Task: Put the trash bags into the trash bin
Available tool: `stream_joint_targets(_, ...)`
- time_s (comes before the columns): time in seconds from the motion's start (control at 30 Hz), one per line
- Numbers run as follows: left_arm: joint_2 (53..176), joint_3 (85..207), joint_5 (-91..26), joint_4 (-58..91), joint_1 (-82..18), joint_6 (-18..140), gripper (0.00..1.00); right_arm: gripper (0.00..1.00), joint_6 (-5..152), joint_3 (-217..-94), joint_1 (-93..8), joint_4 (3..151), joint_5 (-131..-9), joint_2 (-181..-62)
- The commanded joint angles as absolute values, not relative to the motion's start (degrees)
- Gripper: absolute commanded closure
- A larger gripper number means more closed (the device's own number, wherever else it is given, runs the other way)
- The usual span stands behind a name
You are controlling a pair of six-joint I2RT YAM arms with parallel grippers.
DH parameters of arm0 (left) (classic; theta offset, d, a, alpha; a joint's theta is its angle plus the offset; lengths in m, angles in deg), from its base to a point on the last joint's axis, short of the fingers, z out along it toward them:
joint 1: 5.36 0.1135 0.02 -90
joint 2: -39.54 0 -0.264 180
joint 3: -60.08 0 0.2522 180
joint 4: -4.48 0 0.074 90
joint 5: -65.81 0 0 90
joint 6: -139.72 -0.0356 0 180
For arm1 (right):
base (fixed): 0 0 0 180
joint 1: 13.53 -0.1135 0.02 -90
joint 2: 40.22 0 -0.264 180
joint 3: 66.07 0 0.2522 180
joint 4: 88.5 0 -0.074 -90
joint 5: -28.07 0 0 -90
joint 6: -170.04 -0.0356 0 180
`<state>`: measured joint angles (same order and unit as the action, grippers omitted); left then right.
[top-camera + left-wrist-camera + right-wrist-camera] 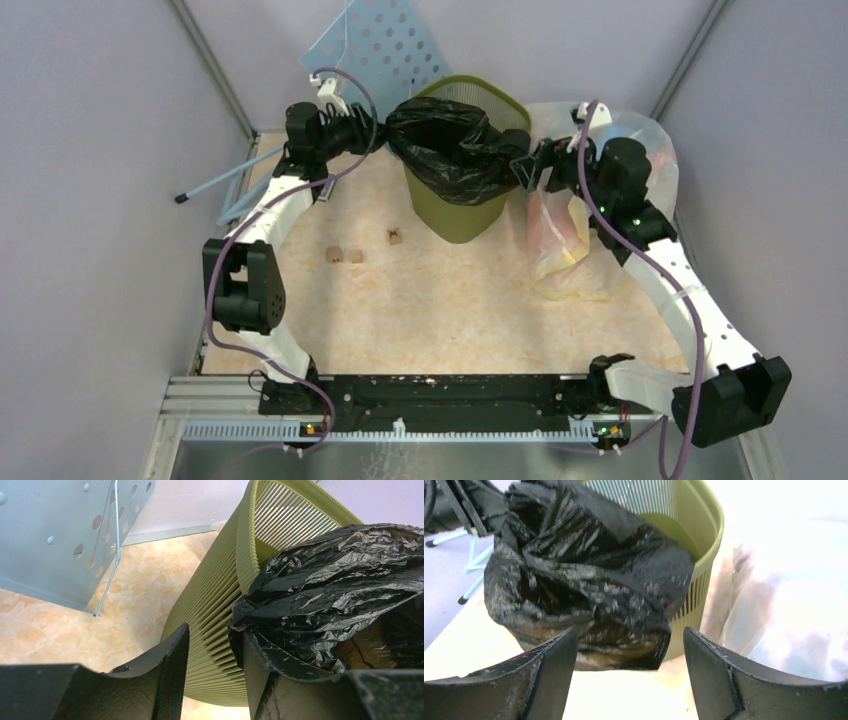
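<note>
The black trash bag [455, 145] lies crumpled across the mouth of the olive-green trash bin [455, 215], spilling over its front and left rim. My left gripper [385, 135] is at the bin's left rim. In the left wrist view it [215, 632] stands open with the bin's ribbed wall [215, 595] beyond the gap, and the bag [330, 580] drapes over the right finger. My right gripper [522, 168] is at the bin's right side. It [630, 632] is wide open, with the bag [589, 565] and bin [704, 535] just past its fingertips and nothing between them.
A pale blue perforated board [385, 45] leans on the back wall behind the bin. A clear bag of rubbish [570, 230] sits right of the bin, under my right arm. Small brown blocks [343, 255] lie on the table. A light blue rod [220, 182] lies at the left edge.
</note>
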<state>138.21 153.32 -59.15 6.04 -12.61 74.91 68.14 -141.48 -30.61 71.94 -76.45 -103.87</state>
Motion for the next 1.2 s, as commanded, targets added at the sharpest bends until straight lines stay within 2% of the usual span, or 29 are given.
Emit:
stream_joint_targets(0.0, 134.59, 152.98, -58.15, 4.78, -13.01, 75.45, 0.51, 0.27, 74.94, -153.11, -30.65, 66.23, -73.60, -108.48)
stream_joint_targets(0.13, 134.83, 153.51, -56.91, 6.34, -13.01, 75.41, 0.51, 0.43, 81.97, -162.57, -31.22, 60.15, -74.84, -113.98)
stream_joint_targets(0.2, 134.88, 153.34, -56.36, 6.49, -13.01, 75.38, 0.51, 0.43, 85.54, -165.22, -31.60, 58.71, -78.17, -115.64)
stream_joint_targets(0.3, 135.23, 153.76, -56.73, 6.72, -13.01, 75.63, 0.51, 0.37, 92.28, -169.55, -34.60, 54.34, -83.39, -118.13)
stream_joint_targets(0.4, 135.35, 154.11, -56.76, 6.93, -13.03, 75.73, 0.51, 0.32, 96.40, -172.98, -38.91, 50.70, -81.62, -121.44)
stream_joint_targets(0.57, 135.37, 154.40, -56.30, 7.62, -13.02, 74.98, 0.51, 0.34, 97.18, -176.08, -41.56, 48.24, -78.39, -126.24)
stream_joint_targets(0.63, 135.43, 154.58, -56.19, 7.74, -13.01, 74.86, 0.51, 0.44, 97.07, -176.20, -41.67, 48.64, -76.55, -127.20)
stream_joint_targets(0.8, 136.26, 155.33, -56.33, 7.90, -13.01, 75.11, 0.52, 0.85, 95.64, -177.06, -41.49, 50.09, -71.10, -127.77)
stream_joint_targets(0.83, 136.44, 155.38, -56.41, 7.88, -13.01, 75.26, 0.52, 0.90, 94.97, -177.35, -41.17, 50.47, -70.52, -127.80)
stream_joint_targets(0.97, 137.02, 155.75, -56.58, 7.68, -13.05, 75.64, 0.52, 1.00, 89.06, -178.25, -36.72, 52.46, -70.63, -127.83)
stream_joint_targets(1.17, 137.75, 156.20, -57.10, 7.62, -13.10, 76.15, 0.54, 1.00, 80.92, -179.38, -30.98, 53.55, -68.01, -129.55)
